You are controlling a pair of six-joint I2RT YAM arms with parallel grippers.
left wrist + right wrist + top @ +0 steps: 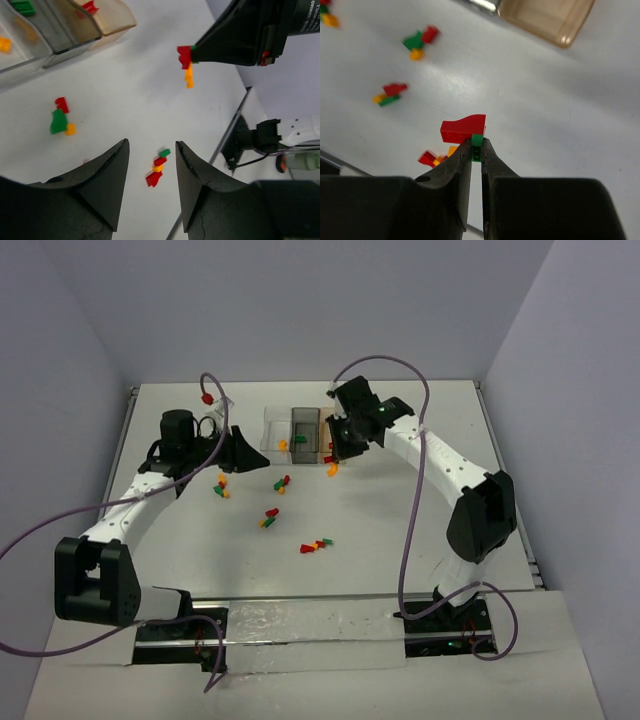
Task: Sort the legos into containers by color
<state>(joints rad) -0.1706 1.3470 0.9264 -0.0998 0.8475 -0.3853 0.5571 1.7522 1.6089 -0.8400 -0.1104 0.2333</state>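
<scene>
The green brick [477,140] is mostly hidden between the fingers of the right claw [476,146], only its top showing. The amber bin [547,20] runs off the top edge there, and from above that claw partly covers it.

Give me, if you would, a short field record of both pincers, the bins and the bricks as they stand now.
left pincer: open, empty, over the table
right pincer: shut on a joined red, green and orange stack, near the amber bin
clear bin: holds one orange brick
grey bin: holds one green brick
amber bin: holds one red brick
loose bricks: four small mixed clusters on the table
</scene>
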